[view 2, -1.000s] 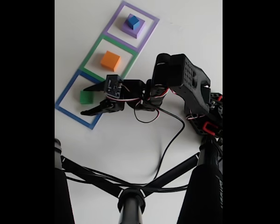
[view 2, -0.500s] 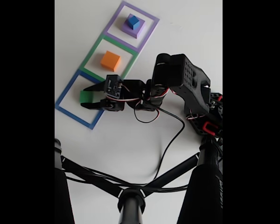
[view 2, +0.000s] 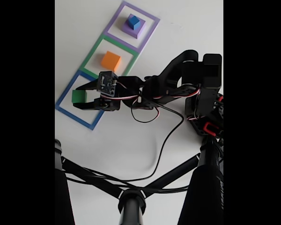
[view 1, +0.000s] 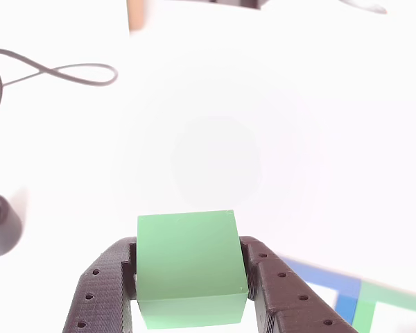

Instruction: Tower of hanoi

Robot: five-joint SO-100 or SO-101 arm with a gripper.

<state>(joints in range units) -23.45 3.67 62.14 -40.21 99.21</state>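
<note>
Green block (view 2: 78, 96): clamped between the two black fingers of the tool (view 2: 80, 96), one finger against each side face; in the fixed view it sits over the blue square outline (view 2: 65, 110) at the near end of the row. In the other view the green block (view 1: 188, 267) is pinched by the tool (view 1: 188, 291), its top face level; whether it rests on the desk or hangs just above cannot be told.

Orange block (view 2: 111, 61): on the desk (view 2: 145, 140), inside the green square outline (view 2: 91, 58), middle of the row, apart from the tool.

Purple block (view 2: 133, 29): inside the purple square outline (view 2: 150, 18), far end of the row.

Blue cube (view 2: 133, 21): on top of the purple block.

Arm (view 2: 178, 86): black, reaching leftward in the fixed view, with a black cable (view 2: 166, 140) looping across the white desk.
</note>
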